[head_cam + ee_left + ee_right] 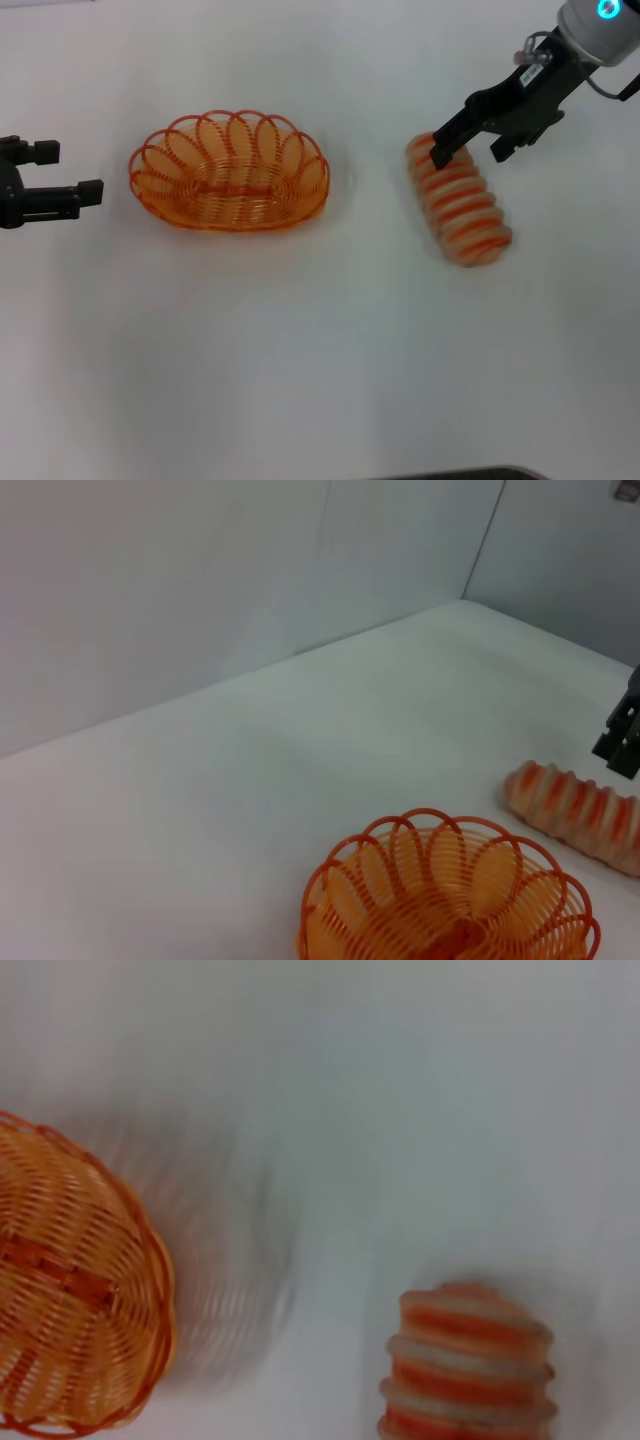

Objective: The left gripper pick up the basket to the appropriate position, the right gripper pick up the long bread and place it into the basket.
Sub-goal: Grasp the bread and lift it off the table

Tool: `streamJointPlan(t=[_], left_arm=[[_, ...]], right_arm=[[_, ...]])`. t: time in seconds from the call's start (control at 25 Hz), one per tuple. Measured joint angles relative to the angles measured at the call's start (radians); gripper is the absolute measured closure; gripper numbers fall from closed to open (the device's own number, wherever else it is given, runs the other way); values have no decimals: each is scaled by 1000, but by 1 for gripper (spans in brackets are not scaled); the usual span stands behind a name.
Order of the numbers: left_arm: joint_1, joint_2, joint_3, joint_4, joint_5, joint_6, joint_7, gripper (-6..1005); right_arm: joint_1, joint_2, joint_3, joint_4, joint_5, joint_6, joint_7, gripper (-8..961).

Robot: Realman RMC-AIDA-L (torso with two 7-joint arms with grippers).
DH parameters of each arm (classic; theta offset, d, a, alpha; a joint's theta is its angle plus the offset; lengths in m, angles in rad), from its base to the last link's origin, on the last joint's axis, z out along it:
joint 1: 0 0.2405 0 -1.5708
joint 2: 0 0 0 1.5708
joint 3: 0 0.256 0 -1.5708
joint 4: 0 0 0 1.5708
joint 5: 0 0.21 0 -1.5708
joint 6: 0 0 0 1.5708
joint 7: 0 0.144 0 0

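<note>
The orange wire basket [230, 172] rests on the white table, left of centre. My left gripper [65, 170] hovers open to its left, apart from the rim. The long bread [462, 205], tan with orange stripes, lies at the right, angled away from the basket. My right gripper [472, 152] is open over the bread's far end, one finger overlapping that end; whether it touches is unclear. In the left wrist view the basket [450, 895] sits in front of the bread [580, 815], with the right gripper's fingers [625, 735] above it. The right wrist view holds the basket [70, 1290] and the bread [465, 1370].
The white table [320, 350] stretches bare in front of both objects. A grey wall [200, 580] backs the table in the left wrist view. A dark edge [460, 474] shows at the bottom of the head view.
</note>
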Motion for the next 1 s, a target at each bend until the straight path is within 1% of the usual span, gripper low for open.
streamJointPlan(t=[0.08, 0.24, 0.36, 0.6, 1.0], left_arm=[[0, -5, -1, 1, 0, -3, 1, 138], [0, -13, 2, 3, 0, -8, 9, 138], [-2, -17, 1, 4, 0, -10, 15, 138], [-7, -17, -2, 2, 0, -13, 15, 138], [-7, -20, -4, -6, -9, -25, 15, 138]], right_arm=[[10, 6, -18, 21, 0, 6, 7, 12], [25, 20, -86, 36, -14, 19, 36, 11], [29, 21, -108, 43, -19, 20, 49, 11], [32, 22, -112, 47, -21, 17, 55, 11], [37, 30, -143, 98, -22, 66, 62, 19]])
